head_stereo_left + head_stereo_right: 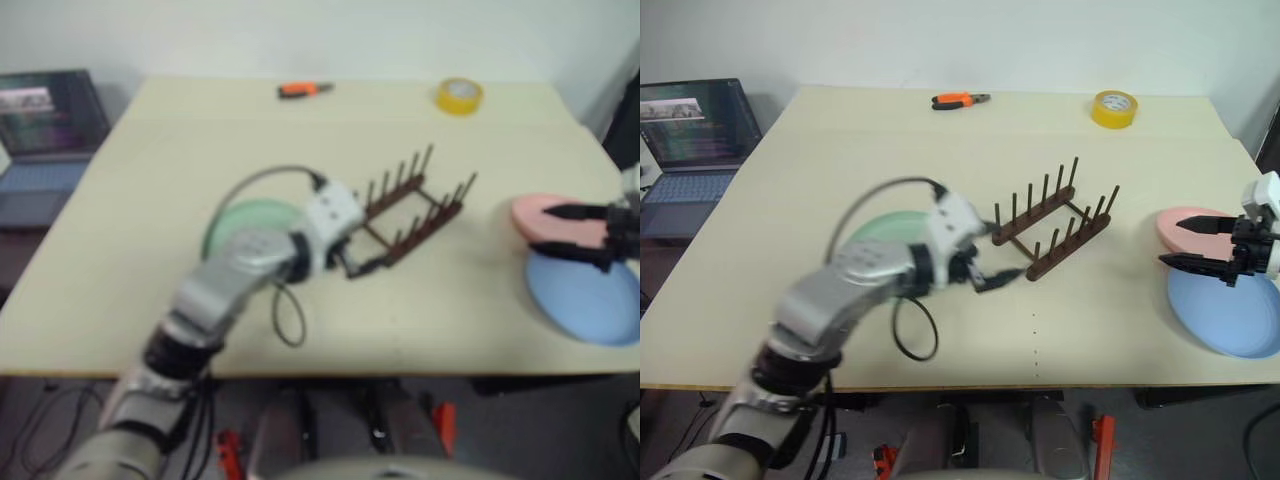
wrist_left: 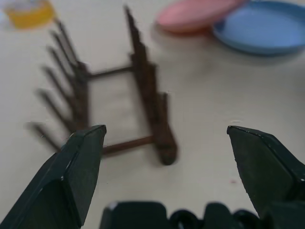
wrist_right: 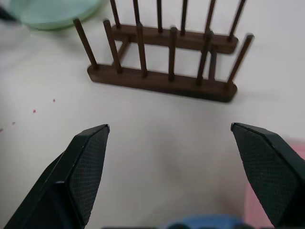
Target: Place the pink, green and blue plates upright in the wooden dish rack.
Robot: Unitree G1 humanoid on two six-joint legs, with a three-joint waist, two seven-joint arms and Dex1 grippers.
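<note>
Both grippers hang wide open and empty: the left gripper [image 1: 990, 272] hovers just left of the wooden dish rack [image 1: 1055, 226] at mid-table, partly hiding the green plate [image 1: 885, 229] behind its arm, while the right gripper [image 1: 1202, 246] sits over the pink plate [image 1: 1193, 224], which seems to overlap the far rim of the blue plate [image 1: 1230, 315] at the right edge. These plates look rigid, light and matte, probably not slippery, so pinching a raised rim looks best. The blue plate is cut off at the frame's right edge.

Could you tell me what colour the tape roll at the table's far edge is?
Yellow tape roll, clearest in the right eye view.
</note>
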